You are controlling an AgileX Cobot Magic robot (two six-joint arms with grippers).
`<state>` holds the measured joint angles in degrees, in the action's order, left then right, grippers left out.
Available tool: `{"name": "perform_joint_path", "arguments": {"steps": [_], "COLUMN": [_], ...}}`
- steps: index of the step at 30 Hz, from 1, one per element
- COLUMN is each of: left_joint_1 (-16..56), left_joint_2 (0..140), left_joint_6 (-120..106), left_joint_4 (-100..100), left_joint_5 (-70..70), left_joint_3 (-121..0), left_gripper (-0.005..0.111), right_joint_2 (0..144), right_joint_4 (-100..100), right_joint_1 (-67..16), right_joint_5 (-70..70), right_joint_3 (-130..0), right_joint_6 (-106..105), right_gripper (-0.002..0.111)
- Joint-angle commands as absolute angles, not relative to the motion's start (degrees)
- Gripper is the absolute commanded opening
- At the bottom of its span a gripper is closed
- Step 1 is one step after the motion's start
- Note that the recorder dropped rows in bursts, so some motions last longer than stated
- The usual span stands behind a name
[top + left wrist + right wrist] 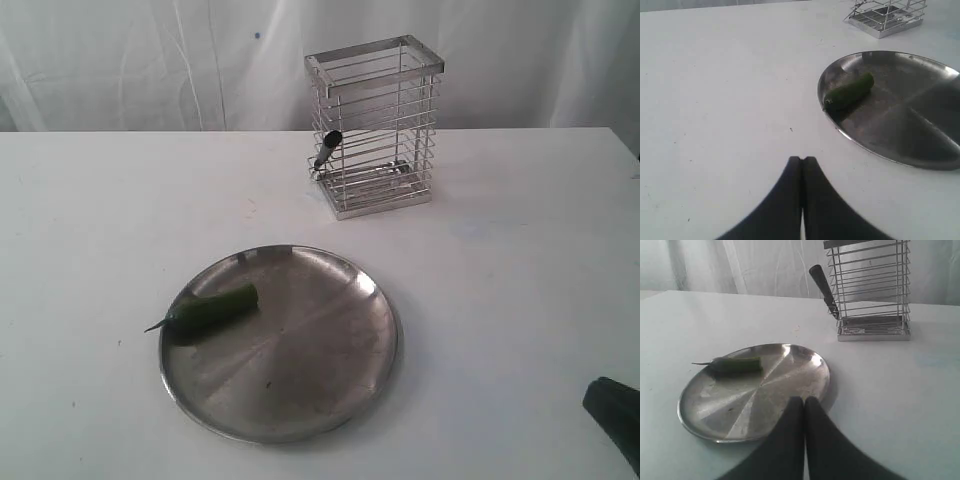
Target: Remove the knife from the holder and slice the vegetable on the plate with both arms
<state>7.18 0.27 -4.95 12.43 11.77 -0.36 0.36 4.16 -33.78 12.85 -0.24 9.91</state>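
Two claws: left claw (pixel 802 160) and right claw (pixel 804 400) both together, empty | knife (pixel 822 285) handle juts from holder (pixel 872 333) beyond plate (pixel 730 410) | advice: part jaws, grip handle, withdraw along its slant

The knife (pixel 327 150) shows only its handle, the blade hidden among the holder's (pixel 385 130) wires, and the right arm (pixel 618 410) is cut off at the near right corner.

This looks like a lab test bench; a plain white table (pixel 90 200) fills the scene. White cloth (pixel 150 60) drapes the far side.
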Motion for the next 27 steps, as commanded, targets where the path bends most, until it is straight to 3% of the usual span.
{"name": "perform_joint_path", "arguments": {"steps": [1,6,11,19,27], "left_joint_1": [7.0,7.0,7.0,7.0,7.0], "left_joint_2": [0.0,0.0,0.0,0.0,0.0], "left_joint_6": [-4.9,-4.9,-5.0,-5.0,-5.0], "left_joint_4": [12.8,12.8,12.8,12.8,12.8], "left_joint_5": [12.2,12.2,12.2,12.2,12.2], "left_joint_3": [0.0,0.0,0.0,0.0,0.0], "left_gripper": [0.000,0.000,0.000,0.000,0.000], "right_joint_2": [0.0,0.0,0.0,3.7,24.9], "right_joint_4": [1.7,0.5,0.0,0.0,0.0], "right_joint_1": [-33.6,-33.6,-33.6,-35.8,-37.3], "right_joint_5": [2.1,-8.9,-10.4,11.6,29.4], "right_joint_3": [0.0,0.0,0.0,-14.6,-36.7], "right_joint_6": [12.7,23.7,36.1,30.1,10.4], "right_gripper": [0.000,0.000,0.000,0.000,0.000]}}
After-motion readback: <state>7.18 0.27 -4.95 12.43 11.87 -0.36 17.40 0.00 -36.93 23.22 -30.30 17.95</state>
